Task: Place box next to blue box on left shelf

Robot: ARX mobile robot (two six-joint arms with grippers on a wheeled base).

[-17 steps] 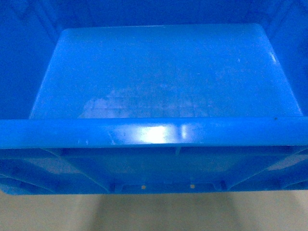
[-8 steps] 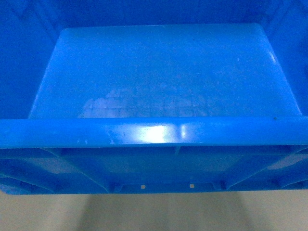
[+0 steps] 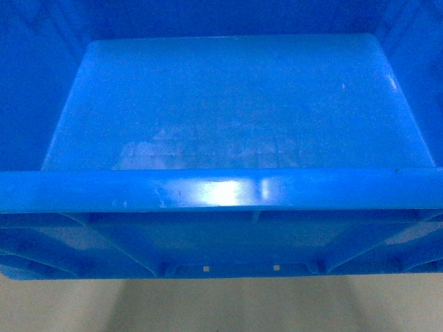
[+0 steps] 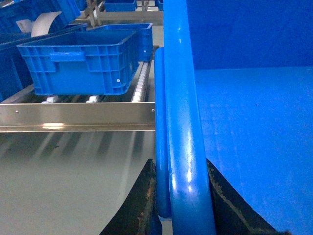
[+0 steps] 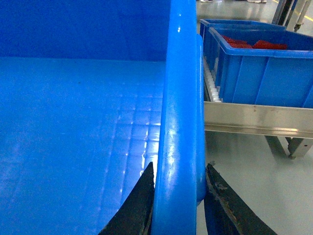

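The large bright-blue plastic crate point(image 3: 228, 104) I hold is one saturated blue all over, its smooth floor marked with a faint square grid and pale whitish scuffs. My left gripper point(image 4: 178, 196) and right gripper point(image 5: 178, 200) have black, worn fingers. The ribbed blue bin point(image 4: 80, 66) sits on silver-grey tracks with white roller wheels point(image 4: 139, 88). Another blue bin point(image 5: 264, 68) holds red contents.

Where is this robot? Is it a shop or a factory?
Probably a factory or warehouse. Blue plastic crates sit on a roller rack with a metal front rail, another crate holds red parts, and the floor is plain grey.
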